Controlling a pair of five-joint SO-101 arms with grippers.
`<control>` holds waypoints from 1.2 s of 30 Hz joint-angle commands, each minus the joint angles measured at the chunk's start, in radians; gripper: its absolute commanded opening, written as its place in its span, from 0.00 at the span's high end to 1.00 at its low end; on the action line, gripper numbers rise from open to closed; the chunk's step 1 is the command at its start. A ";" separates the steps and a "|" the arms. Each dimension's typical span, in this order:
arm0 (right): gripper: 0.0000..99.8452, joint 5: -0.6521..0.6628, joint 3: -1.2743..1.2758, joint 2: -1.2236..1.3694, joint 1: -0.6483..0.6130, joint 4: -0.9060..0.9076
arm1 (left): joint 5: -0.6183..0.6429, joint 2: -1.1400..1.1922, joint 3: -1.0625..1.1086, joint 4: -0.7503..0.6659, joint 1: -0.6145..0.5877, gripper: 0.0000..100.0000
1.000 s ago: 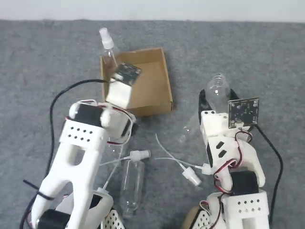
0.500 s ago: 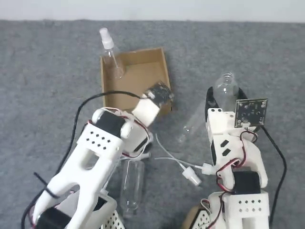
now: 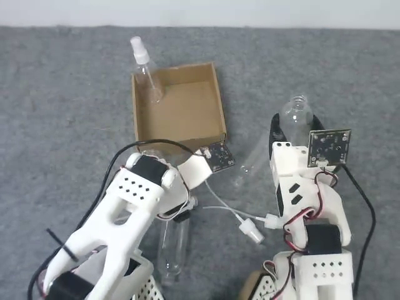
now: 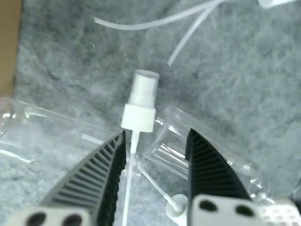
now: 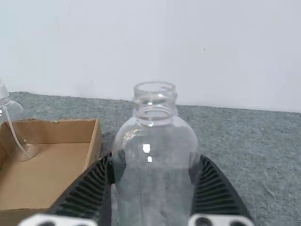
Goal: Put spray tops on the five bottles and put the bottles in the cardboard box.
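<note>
My right hand [image 5: 155, 165] is clenched on an open bottle [image 5: 155, 141] that has no top. It grips the body from both sides and holds the bottle upright, neck pointing up. In the high view that bottle sits off to the right of the cardboard box [image 3: 220, 109], apart from it. Inside the box, one finished bottle [image 3: 147, 78] with its spray top on stands in the far left corner.

My left hand [image 4: 156, 136] is released. Its fingers [image 4: 106, 162] are half open and aimed down at the grey table [image 3: 350, 75], just in front of the box. A loose spray top [image 4: 139, 106] lies on the table just past the fingertips. Its thin tube [image 4: 133, 141] runs back between them, close against one finger; I cannot tell whether it touches. Two bare bottles lie flat there too. The near bottle [image 4: 211, 157] slants under the other finger, and the box-side bottle [image 4: 42, 134] lies on the side toward the box.

Between my two arms a second spray top [image 3: 253, 232] lies on the table, with its tube trailing toward my left arm. A fifth bottle [image 3: 250, 159], clear and hard to make out, lies between the box's near right corner and my right arm.
</note>
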 commanded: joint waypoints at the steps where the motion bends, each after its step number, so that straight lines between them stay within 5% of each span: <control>1: 0.91 -0.006 -0.015 -0.028 0.007 -0.027 | -0.018 -0.038 0.025 -0.069 0.003 0.81; 21: 0.91 -0.003 -0.015 -0.028 0.005 -0.027 | -0.012 -0.020 0.059 -0.181 0.005 0.81; 36: 0.91 -0.003 -0.015 -0.028 0.005 -0.027 | 0.023 0.516 -0.199 -0.181 -0.032 0.81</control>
